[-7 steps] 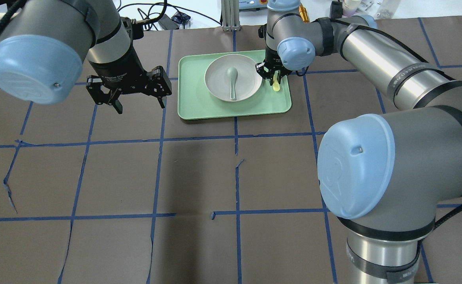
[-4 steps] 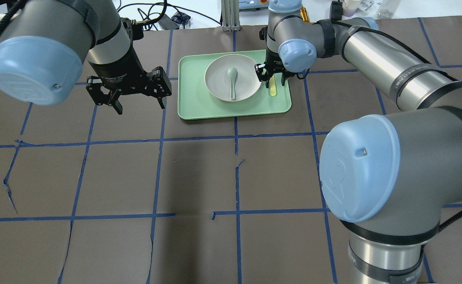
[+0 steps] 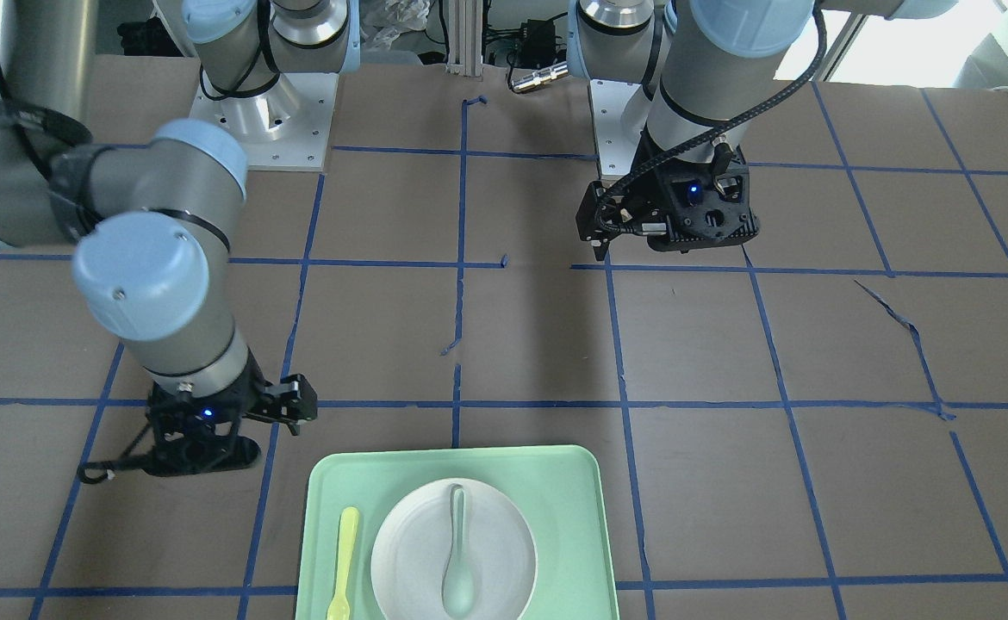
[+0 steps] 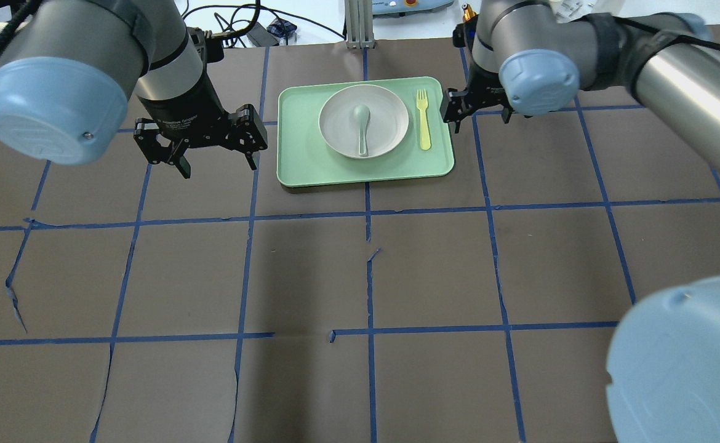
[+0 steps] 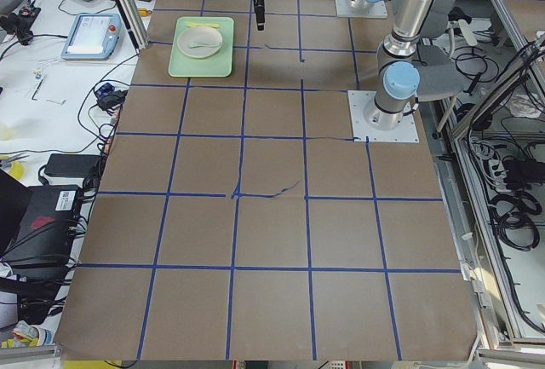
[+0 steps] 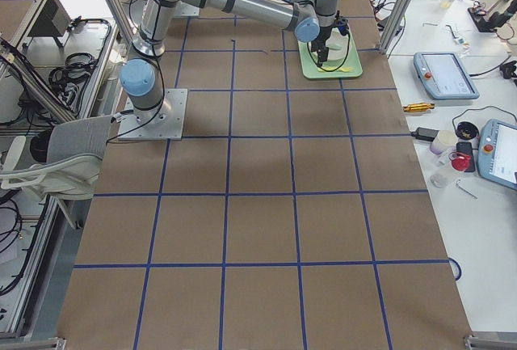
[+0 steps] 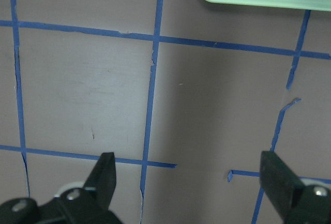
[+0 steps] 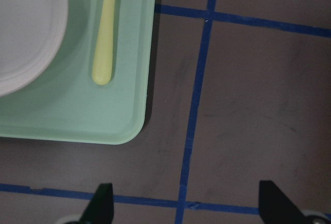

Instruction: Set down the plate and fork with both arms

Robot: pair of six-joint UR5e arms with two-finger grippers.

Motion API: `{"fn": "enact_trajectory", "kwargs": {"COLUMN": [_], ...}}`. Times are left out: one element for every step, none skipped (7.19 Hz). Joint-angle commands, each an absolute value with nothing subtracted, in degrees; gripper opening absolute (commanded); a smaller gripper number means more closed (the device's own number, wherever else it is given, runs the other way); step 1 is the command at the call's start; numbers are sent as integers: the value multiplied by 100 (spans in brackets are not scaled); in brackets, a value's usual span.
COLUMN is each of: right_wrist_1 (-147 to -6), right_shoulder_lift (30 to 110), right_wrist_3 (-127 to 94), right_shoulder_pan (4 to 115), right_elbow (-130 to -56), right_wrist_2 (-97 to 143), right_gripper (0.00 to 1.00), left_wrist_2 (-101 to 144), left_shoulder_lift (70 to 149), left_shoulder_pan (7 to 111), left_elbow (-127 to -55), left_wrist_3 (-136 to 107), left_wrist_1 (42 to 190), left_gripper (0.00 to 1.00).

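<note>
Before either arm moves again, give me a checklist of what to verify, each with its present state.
1. Fork lies flat on the tray, free of both grippers: ok.
2. Fork apart from the plate: ok, a gap shows between them.
3. Plate sits inside the tray, spoon resting in it: ok.
4. Right gripper open, empty, over the table beyond the tray's edge: ok.
5. Left gripper open, empty, over the table beside the tray: ok.
</note>
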State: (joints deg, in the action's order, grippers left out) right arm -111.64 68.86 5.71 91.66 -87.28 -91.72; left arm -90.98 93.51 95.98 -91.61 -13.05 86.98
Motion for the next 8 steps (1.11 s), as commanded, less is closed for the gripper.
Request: {"fn": "enact_trajectory", "kwargs": {"right_wrist_1": [-10409,-9780,-9286,-9281,-9333,-9351,-9430,-9457], "right_shoulder_lift": [7950,8502,8952,8947,8921,8895,8877,8842], "right_wrist_3": [729,721,668,633,642,642,642,633], "right_shoulder_pan": [8921,8912,8903,8938,8930,8938,8930,8938], "right_elbow": [-8965,-8991,-8965,-9017,-9018,-9009,-8991,-8965], "right_wrist_2": [-8877,-8912,-8921,-8825,-8824,-8824,-8824,-8824], "right_gripper": [100,100,100,100,100,100,100,100], "left_wrist_2": [-9097,-9105,-9105,-9097,-9097,-9097,-9097,-9097], "left_shoulder_lift": [9352,9325,9282,9220,9202,9202,9193,9185], "left_shoulder_pan": [9606,9606,9615,9615,9615,9624,9624,9624], "left_elbow": [-9167,-9167,-9158,-9158,-9158,-9158,-9167,-9158], "left_wrist_3": [-1309,-1310,-1318,-1336,-1345,-1353,-1354,-1362], "left_wrist_1": [8701,8710,8701,8701,8701,8701,8710,8710], "left_gripper": [100,100,100,100,100,100,100,100]}}
